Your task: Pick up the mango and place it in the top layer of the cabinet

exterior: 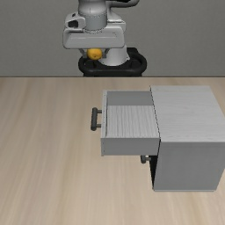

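A small yellow mango point(94, 53) hangs just under the white gripper hand, high above the table's far edge. My gripper point(94, 54) is shut on it, a light grey finger on either side. The grey cabinet point(186, 119) stands at the exterior view's right. Its top drawer point(130, 116) is pulled out toward the left, its ribbed inside facing up with nothing in it. The gripper and mango are behind and to the left of the open drawer, well apart from it.
The drawer's dark handle point(95, 118) sticks out at its left end. A small knob point(143, 159) of a lower drawer shows under the open one. The robot's black base point(132, 61) sits at the far edge. The wooden table point(44, 141) stretches out left of the cabinet.
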